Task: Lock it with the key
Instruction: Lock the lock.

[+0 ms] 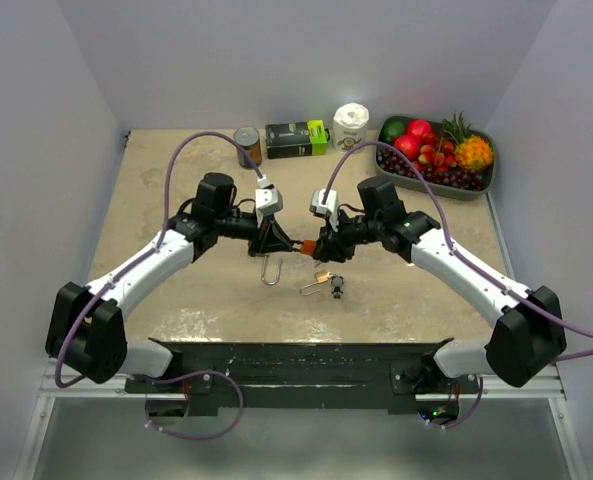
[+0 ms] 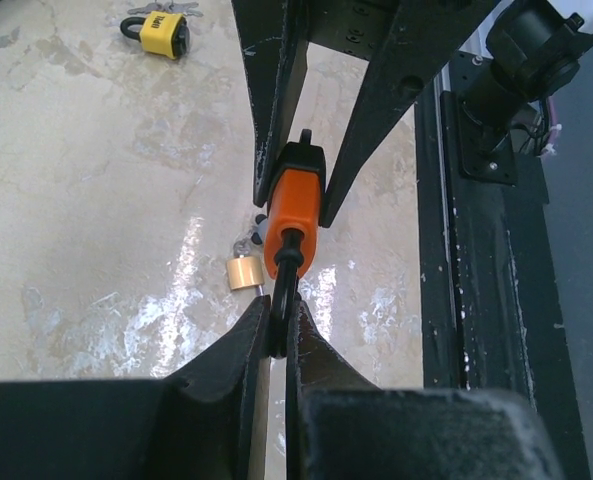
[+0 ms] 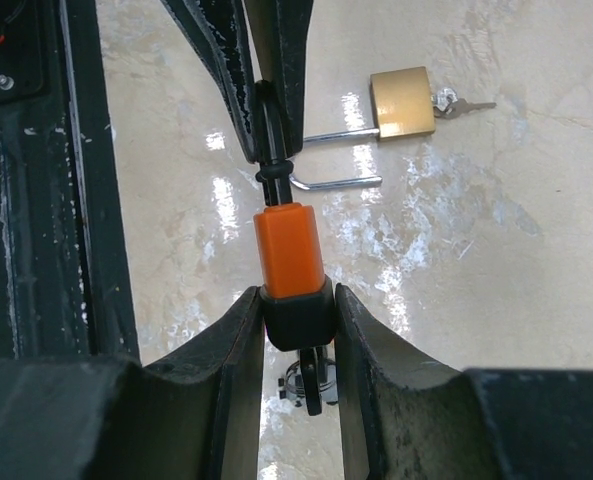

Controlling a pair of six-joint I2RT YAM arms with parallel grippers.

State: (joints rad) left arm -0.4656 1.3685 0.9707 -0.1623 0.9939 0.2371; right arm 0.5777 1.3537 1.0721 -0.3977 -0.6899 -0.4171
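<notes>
An orange padlock (image 1: 304, 244) with a black base and black shackle hangs in the air between my two grippers over the table's middle. My left gripper (image 2: 277, 330) is shut on the padlock's black shackle (image 3: 269, 130). My right gripper (image 3: 298, 310) is shut on the black base of the orange padlock (image 3: 288, 250). A black-headed key (image 3: 311, 385) sticks out of the base, between my right fingers. In the left wrist view the orange padlock (image 2: 296, 215) runs from my jaws to the right gripper's fingers (image 2: 371, 100). I cannot tell whether the shackle is pushed home.
A brass padlock with a long silver shackle (image 3: 403, 100) and keys lies on the table below the grippers (image 1: 271, 270). A yellow padlock (image 2: 163, 35) lies near it (image 1: 323, 277). At the back stand a can (image 1: 247, 143), a green-black box (image 1: 297, 138), a white jar (image 1: 351, 125) and a fruit tray (image 1: 481, 185).
</notes>
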